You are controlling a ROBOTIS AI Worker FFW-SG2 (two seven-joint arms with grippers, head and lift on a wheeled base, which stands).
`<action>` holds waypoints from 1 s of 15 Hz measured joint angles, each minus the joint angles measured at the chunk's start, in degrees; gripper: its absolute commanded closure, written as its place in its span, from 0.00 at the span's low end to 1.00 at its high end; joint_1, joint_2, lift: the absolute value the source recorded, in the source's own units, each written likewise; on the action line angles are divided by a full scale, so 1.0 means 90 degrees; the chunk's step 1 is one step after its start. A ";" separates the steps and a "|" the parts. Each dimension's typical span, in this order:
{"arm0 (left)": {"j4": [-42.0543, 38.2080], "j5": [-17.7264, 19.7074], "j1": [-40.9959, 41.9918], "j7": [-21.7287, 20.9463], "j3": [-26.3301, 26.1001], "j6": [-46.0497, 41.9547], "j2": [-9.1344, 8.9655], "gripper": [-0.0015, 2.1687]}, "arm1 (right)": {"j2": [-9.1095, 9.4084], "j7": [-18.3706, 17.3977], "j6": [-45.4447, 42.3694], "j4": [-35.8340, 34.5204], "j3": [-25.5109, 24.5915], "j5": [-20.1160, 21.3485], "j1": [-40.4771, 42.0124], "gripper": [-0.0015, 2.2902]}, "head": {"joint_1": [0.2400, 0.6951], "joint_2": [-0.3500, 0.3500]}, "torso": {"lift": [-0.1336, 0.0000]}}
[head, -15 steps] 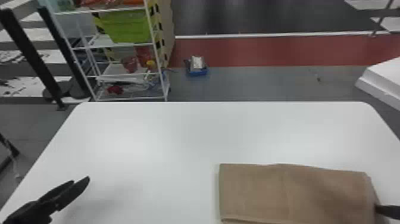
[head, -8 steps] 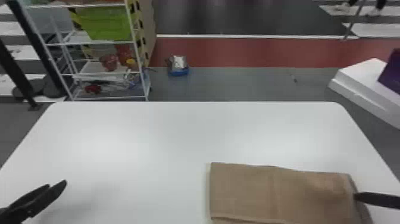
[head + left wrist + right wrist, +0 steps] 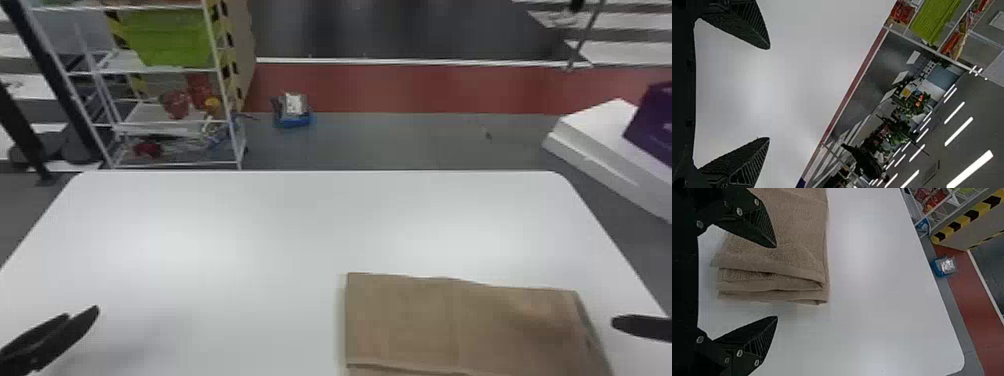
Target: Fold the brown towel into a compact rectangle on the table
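From where I stand, the left gripper (image 3: 80, 315) slants in over the near left part of the white bench (image 3: 225, 225), pointing forward and inward, its jaws spread apart with nothing between them. The right gripper (image 3: 642, 327) comes in slanting steeply down from the right side, its tip just beside the brown towel's right edge; those jaws are parted too, gripping nothing. The brown towel (image 3: 465, 325) lies on the near right part of the bench, folded flat in several layers, their edges stacked on the side by the right gripper. Past the bench's far left edge stands a white wire rack (image 3: 175, 163). It carries a lime-green bin (image 3: 167, 40), whose contents I can't make out, and below that some red items (image 3: 175, 104) with a small yellow one (image 3: 213, 105). On the floor near the rack sits a blue tray (image 3: 294, 122) holding a silvery packet (image 3: 293, 104). Off to the right, a purple object (image 3: 652, 122) rests on a white block (image 3: 600, 130).
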 measured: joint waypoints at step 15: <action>0.0144 0.0005 -0.0010 -0.0042 0.0099 -0.0119 0.0000 0.02 | 0.0234 -0.0201 0.0000 0.1088 0.0999 0.0476 -0.0359 0.68 | 1.00 0.54 | 0.07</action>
